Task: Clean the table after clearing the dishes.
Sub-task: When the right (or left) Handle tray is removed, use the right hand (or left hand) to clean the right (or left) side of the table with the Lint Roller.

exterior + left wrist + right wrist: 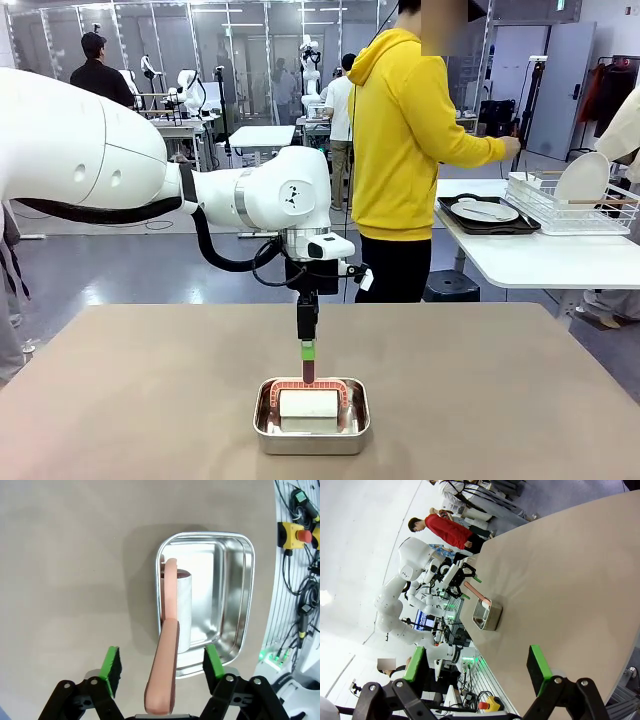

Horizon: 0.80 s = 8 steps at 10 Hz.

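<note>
**A:** Where did the job stand when you looked?

**B:** The table (520, 400) no longer carried the dishes (486, 212). I saw one white plate on its dark tray on the white-topped table (530, 262) at the far right, well apart from my work surface. Another plate (582, 180) stood in the wire rack (545, 212) just beside that tray. I judged the clearing done and the wiping not yet begun.

**A:** What sat on the top?

**B:** A steel pan (310, 444) near the near edge, about the middle. The pink-framed roller (309, 406) lay in it, with its handle (167, 680) rising out of the pan.

**A:** And your grippers?

**B:** My left gripper (163, 666) hung over the pan. Its jaws were apart with the handle between the green pads, and neither pad touched it as far as I could see. My right gripper (476, 654) looked across the table from the right, jaws wide apart and holding nothing.

**A:** The surface and the room?

**B:** The top was matte taupe-brown, and I could make out no crumbs or spills. A person in a yellow hoodie (400, 140) stood at the far side with a hand toward the rack. Beyond was an open lab floor with other people.
</note>
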Available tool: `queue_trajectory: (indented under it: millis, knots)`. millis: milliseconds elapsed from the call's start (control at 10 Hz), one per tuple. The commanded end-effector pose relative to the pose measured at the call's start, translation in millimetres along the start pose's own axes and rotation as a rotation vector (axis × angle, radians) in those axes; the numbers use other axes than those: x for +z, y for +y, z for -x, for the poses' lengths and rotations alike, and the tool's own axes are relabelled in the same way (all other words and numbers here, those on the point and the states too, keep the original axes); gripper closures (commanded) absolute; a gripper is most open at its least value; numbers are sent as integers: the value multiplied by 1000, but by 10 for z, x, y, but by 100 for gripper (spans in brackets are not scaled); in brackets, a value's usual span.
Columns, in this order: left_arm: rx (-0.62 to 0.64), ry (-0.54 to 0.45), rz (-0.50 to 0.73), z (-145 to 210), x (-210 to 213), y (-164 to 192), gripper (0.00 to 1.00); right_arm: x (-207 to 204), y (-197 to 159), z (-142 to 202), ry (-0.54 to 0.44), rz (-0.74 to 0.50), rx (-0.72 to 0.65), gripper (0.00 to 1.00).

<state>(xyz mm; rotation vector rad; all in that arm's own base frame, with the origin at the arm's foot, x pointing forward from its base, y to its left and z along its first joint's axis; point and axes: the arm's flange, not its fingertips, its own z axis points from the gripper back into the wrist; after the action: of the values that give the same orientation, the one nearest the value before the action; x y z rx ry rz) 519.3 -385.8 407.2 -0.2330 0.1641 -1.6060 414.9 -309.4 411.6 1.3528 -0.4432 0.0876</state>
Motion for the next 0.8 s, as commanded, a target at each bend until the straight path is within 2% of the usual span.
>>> queue_trajectory:
  millis: [0,700]
  knots:
    - [-5,37,5,-18,19,27,29,-7,42,24,-2,-7,8,0]
    - [15,48,26,0,15,14,96,-7,42,24,-2,-7,8,0]
